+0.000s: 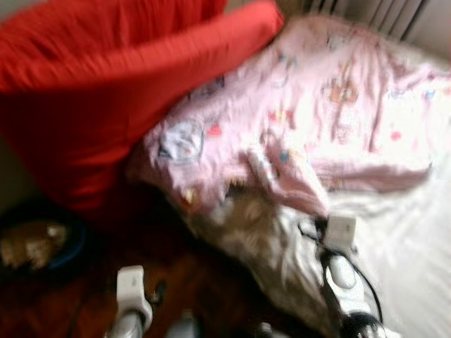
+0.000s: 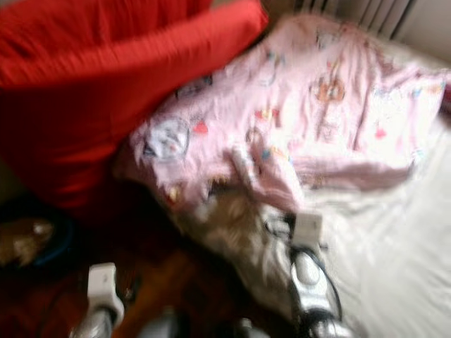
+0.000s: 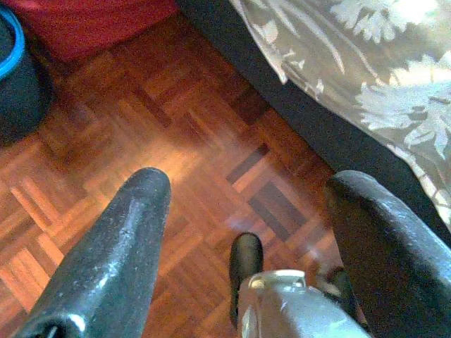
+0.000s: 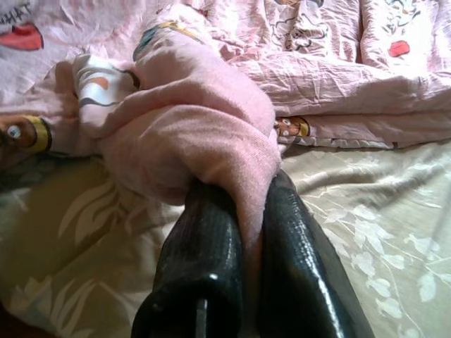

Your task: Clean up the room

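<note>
A fold of the pink blanket [image 4: 211, 134] is pinched tight between the two black fingers [image 4: 204, 267] of the right gripper [image 4: 246, 211], the cloth bunched up over the fingertips and trailing down between them. The blanket, printed with cartoon figures, is seen spread in rumples across the bed [image 1: 409, 260], from the middle of the head view out to about two o'clock, with its near corner drawn down toward the bed's edge where the right arm [image 1: 342, 271] reaches in at five o'clock. Beneath it a pale sheet with a leaf pattern [image 4: 366, 232] is laid over the mattress. A big red cushion [image 1: 106, 91] is propped at ten o'clock, its lower right edge touching the blanket. The head views are blurred, so finer detail cannot be made out. Down at seven o'clock the left gripper [image 3: 246, 204] is held above the wooden parquet floor [image 3: 141, 120], its fingers spread wide apart with nothing between them. A hanging edge of the leaf-patterned sheet is caught beside the dark side of the bed in the left wrist view, and a dark round container with a blue rim [image 3: 14, 70] is seen standing on the floor just beside the red cushion, at about eight o'clock in the head view.
</note>
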{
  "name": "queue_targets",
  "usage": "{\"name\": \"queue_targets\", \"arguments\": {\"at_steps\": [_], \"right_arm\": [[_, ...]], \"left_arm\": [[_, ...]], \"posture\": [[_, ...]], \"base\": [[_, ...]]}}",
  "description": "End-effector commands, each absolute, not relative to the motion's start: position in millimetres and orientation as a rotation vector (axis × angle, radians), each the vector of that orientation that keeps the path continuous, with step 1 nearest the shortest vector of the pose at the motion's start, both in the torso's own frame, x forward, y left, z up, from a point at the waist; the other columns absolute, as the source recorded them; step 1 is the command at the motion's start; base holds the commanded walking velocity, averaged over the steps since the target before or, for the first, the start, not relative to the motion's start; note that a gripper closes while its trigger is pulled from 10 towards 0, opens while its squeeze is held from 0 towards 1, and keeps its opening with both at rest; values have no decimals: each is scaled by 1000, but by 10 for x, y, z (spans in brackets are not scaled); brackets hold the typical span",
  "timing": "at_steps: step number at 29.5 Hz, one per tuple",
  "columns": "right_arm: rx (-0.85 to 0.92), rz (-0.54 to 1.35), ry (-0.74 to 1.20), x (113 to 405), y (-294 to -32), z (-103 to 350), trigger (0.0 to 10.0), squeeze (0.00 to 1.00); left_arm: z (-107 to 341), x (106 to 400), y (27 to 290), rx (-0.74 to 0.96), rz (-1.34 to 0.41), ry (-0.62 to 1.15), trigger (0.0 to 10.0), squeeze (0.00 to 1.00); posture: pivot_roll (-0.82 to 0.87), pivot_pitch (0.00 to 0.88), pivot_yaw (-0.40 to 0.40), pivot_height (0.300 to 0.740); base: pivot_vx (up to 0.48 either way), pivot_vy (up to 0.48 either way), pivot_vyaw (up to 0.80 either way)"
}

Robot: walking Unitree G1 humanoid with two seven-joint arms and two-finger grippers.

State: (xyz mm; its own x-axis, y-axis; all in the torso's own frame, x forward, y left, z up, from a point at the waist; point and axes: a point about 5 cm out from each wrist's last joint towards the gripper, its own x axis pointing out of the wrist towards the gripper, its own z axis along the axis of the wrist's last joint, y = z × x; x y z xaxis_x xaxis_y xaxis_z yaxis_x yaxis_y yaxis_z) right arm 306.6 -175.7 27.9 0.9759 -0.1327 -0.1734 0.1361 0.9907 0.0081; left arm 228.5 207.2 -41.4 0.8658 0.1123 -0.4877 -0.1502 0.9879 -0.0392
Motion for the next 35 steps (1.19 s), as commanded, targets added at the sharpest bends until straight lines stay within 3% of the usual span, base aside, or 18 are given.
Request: {"name": "queue_targets", "arguments": {"at_steps": [1,35], "right_arm": [[20,-150,199,3001,-1790,208,10000,0],[24,-141,175,3032,-1748,249,10000,0]], "left_arm": [[-494,2171,2085,-75,143,549,10000,0],[-484,2183,2073,-84,136,538,10000,0]], "posture": [[72,239,-21,740],[72,242,-21,740]], "base": [[0,0,0],[0,0,0]]}}
